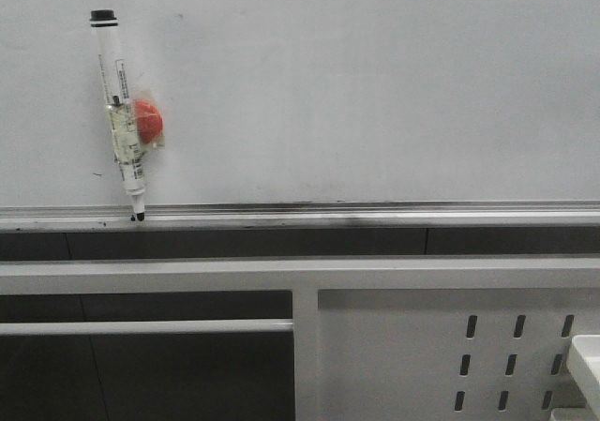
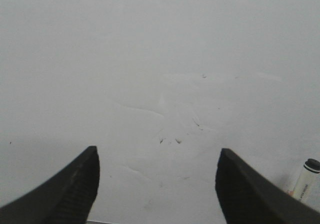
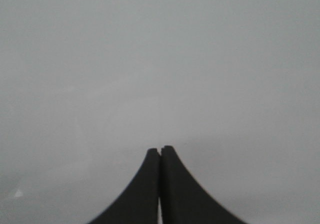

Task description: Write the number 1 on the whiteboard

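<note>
1. So far the whiteboard (image 1: 375, 83) carries no stroke: it fills the upper half of the front view, pale and glossy, and no number 1 shows on it in any view. Only faint specks and scuffs appear near the centre of the left wrist view.
2. The marker (image 1: 122, 112) stands at the upper left of the front view, nearly upright and slightly tilted, black cap up, tip down on the silver rail (image 1: 375, 217) along the board's lower edge. A small red piece (image 1: 147, 121) is taped to its barrel; I cannot tell what it is.
3. Left gripper (image 2: 157, 184): fingers spread wide, nothing between them, facing the board. The capped end of the marker peeks in at the lower right corner of that view, off to one side of the fingers, not between them.
4. Right gripper (image 3: 160, 184): fingers pressed together, holding nothing, facing blank board.
5. Neither arm appears in the front view.
6. Step in hand, as I judge it: the approach to the marker, before any grasp. Writing has not begun.
7. Next move calls for shifting the left gripper sideways until the barrel sits between its fingers, then closing on it firmly, clear of the taped piece. Whether the cap must come off first I cannot tell.
</note>
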`<state>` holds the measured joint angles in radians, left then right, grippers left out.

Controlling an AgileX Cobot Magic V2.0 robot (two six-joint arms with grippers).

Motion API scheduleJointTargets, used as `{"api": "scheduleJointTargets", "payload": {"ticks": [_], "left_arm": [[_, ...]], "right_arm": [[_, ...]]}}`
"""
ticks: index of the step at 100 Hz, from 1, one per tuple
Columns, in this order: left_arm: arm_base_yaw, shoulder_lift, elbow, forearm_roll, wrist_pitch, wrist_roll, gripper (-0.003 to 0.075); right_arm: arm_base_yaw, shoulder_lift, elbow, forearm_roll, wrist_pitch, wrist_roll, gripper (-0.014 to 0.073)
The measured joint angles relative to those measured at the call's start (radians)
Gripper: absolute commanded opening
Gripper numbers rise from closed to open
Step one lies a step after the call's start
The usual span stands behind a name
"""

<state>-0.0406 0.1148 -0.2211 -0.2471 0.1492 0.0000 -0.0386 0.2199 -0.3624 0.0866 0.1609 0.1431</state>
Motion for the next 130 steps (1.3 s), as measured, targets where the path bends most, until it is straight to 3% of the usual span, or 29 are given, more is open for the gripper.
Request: {"api": "scheduleJointTargets", "payload": {"ticks": [9, 28, 83, 104, 130], "left_arm": [[-0.005, 0.015, 0.002, 0.0, 0.006, 0.011, 0.043], [-0.058, 0.074, 0.004, 0.0, -0.01, 0.078, 0.0426], [-0.401, 0.409, 0.009, 0.063, -0.211, 0.096, 0.0421], [-0.518, 0.63, 0.08, 0.048, -0.493, 0.096, 0.0421], [-0.668, 1.057, 0.141, 0.041, -1.085, 0.03, 0.0421]], "right_arm": [[0.0, 0.005, 0.0, 0.001, 0.062, 0.0, -0.0056], [0.006, 0.07, 0.0, 0.003, 0.178, 0.0, -0.0056], [0.052, 0.198, 0.0, 0.031, 0.242, -0.021, -0.0056], [0.052, 0.198, 0.0, 0.031, 0.242, -0.029, -0.0056], [0.052, 0.198, 0.0, 0.031, 0.242, -0.031, -0.0056]]}}
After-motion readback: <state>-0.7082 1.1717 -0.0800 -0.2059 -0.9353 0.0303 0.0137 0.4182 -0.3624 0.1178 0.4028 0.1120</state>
